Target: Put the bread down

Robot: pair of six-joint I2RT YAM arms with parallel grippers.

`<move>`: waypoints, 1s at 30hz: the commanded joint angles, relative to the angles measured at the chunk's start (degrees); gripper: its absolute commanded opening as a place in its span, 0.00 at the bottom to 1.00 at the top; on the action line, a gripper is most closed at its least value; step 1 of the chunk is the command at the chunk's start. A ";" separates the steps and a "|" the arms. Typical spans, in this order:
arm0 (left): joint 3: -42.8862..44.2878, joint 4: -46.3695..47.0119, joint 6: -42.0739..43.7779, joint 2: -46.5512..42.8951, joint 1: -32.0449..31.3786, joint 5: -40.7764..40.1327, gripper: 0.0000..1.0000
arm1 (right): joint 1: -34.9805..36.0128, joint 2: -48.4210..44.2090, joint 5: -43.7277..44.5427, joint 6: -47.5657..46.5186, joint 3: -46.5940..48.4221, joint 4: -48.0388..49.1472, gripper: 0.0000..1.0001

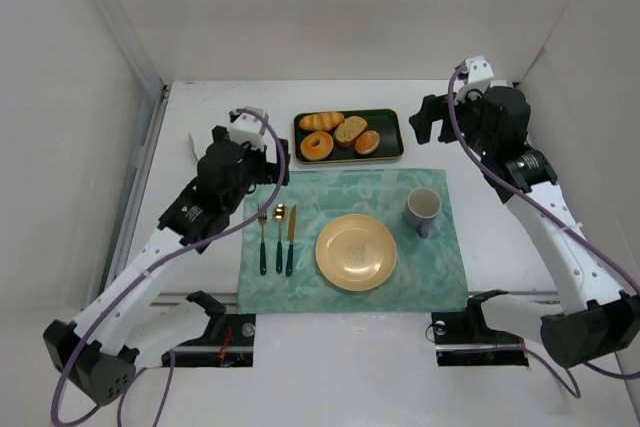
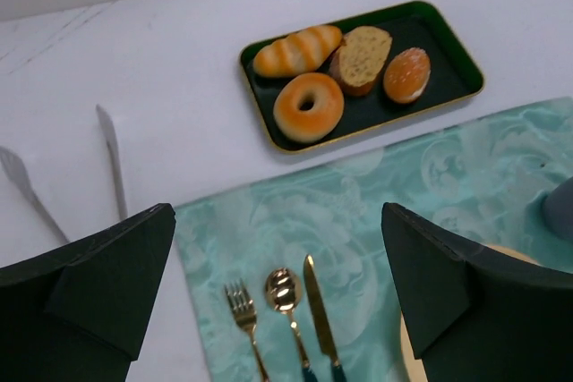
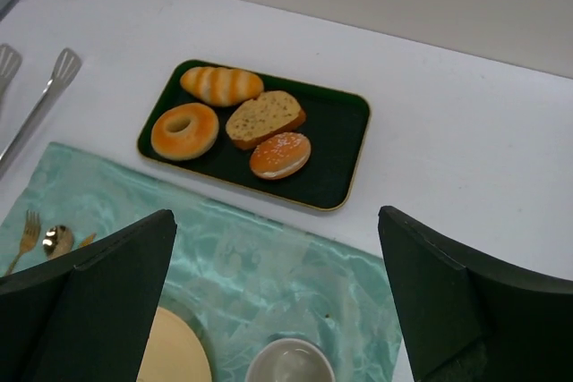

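1. since neither hand is holding anything, i'd say this is the very start: the reach for the bread, with no grab made yet.
2. the bread [image 2: 308, 106], the little golden ring with the hole, lies in the near-left corner of the dark green tray [image 2: 452, 42] at the far side of the table. it's tucked right up against a striped roll [image 2: 297, 50] and a seeded slice [image 2: 362, 58]. can't tell if they actually touch.
3. left hand [image 2: 276, 221]: fingers spread wide with nothing between them. it hovers over the far-left corner of the teal placemat [image 2: 421, 176] and points at the tray, short of the bread.
4. right hand [image 3: 276, 216]: same deal, wide apart and empty, hanging over the far-right part of the mat near the mug [image 1: 422, 209].
5. my guess for the drop spot is the yellow plate [image 1: 355, 252], which sits on the mat between the cutlery [image 1: 277, 237] and the mug.
6. next move, as i see it: the left hand looks closer, so it goes forward and down over the ring.
7. coming in from above seems wise, because the tray rim runs right by the bread. the fingers have to straddle it without shoving the roll or slice.
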 commanded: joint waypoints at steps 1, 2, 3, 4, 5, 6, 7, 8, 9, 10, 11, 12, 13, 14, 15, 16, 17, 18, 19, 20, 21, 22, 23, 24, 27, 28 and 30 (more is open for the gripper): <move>-4.65 2.64 0.48 -6.78 1.39 -0.12 1.00 | -0.24 -0.54 -8.72 -1.82 -0.38 2.06 1.00; -4.66 2.12 0.48 -8.36 1.39 -0.12 1.00 | -0.24 -0.54 -12.83 -7.22 -0.38 0.32 1.00; -5.27 1.25 -0.22 -8.38 1.39 -1.69 1.00 | -0.24 -0.02 -17.75 -8.15 -0.38 0.31 1.00; -5.27 0.37 -0.75 -8.90 1.91 -3.18 1.00 | -0.24 0.60 -19.01 -8.16 -1.25 0.30 1.00; -6.32 0.36 -0.75 -8.90 1.92 -4.68 1.00 | -0.24 1.56 -19.98 -8.16 -1.26 0.30 1.00; -6.85 -0.16 -1.27 -8.90 1.92 -6.17 1.00 | -0.24 4.27 -19.99 -8.16 -0.39 -1.96 1.00; -6.86 -0.87 -1.28 -8.21 1.92 -8.10 1.00 | -0.24 5.69 -19.30 -8.16 1.62 -3.11 1.00; -6.86 -1.39 -2.41 -7.42 1.92 -9.51 1.00 | -0.24 6.92 -18.68 -8.16 2.43 -3.91 1.00; -6.16 -2.79 -3.12 -4.63 3.57 -11.09 1.00 | -0.24 7.72 -18.68 -8.16 2.43 -3.91 1.00; -5.37 -3.50 -3.65 -3.03 3.59 -12.67 1.00 | -0.24 8.25 -18.15 -8.16 2.43 -3.91 1.00; -4.84 -4.21 -4.70 -1.54 4.37 -12.69 0.98 | -0.24 8.25 -18.15 -8.16 2.43 -3.39 1.00; -4.83 -4.21 -4.71 1.00 5.16 -12.69 0.98 | -0.24 7.38 -18.15 -7.46 2.43 -3.39 1.00; -4.83 -4.21 -5.23 2.33 5.69 -12.69 0.98 | -0.24 7.37 -18.15 -7.45 2.43 -2.60 1.00; -4.83 -4.21 -5.23 3.48 5.70 -12.69 0.99 | -0.24 6.85 -17.28 -7.45 1.83 -2.60 1.00; -4.31 -4.21 -5.23 4.62 6.48 -11.91 0.99 | -0.24 6.85 -17.27 -7.45 1.82 -2.60 1.00; -4.31 -4.82 -5.23 6.37 7.79 -10.94 0.99 | -0.24 6.85 -16.40 -7.45 2.34 -2.60 1.00; -4.31 -4.83 -5.23 7.09 8.68 -10.06 0.99 | -0.24 6.85 -16.39 -8.15 2.35 -3.99 1.00; -4.31 -4.22 -4.62 7.70 9.56 -8.92 0.99 | -0.24 6.85 -15.78 -8.68 3.13 -4.00 1.00; -4.31 -4.21 -4.62 8.49 11.22 -8.91 0.99 | -0.24 6.06 -15.77 -8.68 3.14 -4.00 1.00; -4.31 -3.43 -4.01 8.50 12.11 -8.21 0.99 | -0.24 5.53 -15.77 -9.21 3.14 -4.00 1.00; -4.83 -3.42 -4.00 8.50 12.98 -8.21 0.99 | -0.24 5.00 -15.77 -9.21 2.44 -4.00 1.00; -4.83 -2.64 -4.00 9.11 13.86 -8.21 0.99 | -0.24 4.39 -15.77 -9.21 1.65 -3.39 1.00; -5.44 -2.63 -3.48 9.72 15.96 -7.60 0.99 | -0.24 3.86 -15.77 -9.21 1.64 -3.39 1.00; -5.45 -1.93 -3.48 10.34 17.11 -7.07 0.99 | -0.24 3.16 -15.77 -9.21 1.64 -3.39 1.00; -3.79 -1.31 -2.95 14.30 22.40 -3.91 0.99 | -0.24 3.15 -16.30 -9.74 1.64 -3.39 1.00; -3.26 -0.79 -2.95 15.69 23.79 -2.94 0.98 | -0.24 3.15 -16.30 -9.74 1.64 -3.39 1.00; -1.24 -1.31 -2.95 20.00 27.57 -1.18 0.94 | -0.24 3.15 -17.70 -9.74 1.64 -4.08 1.00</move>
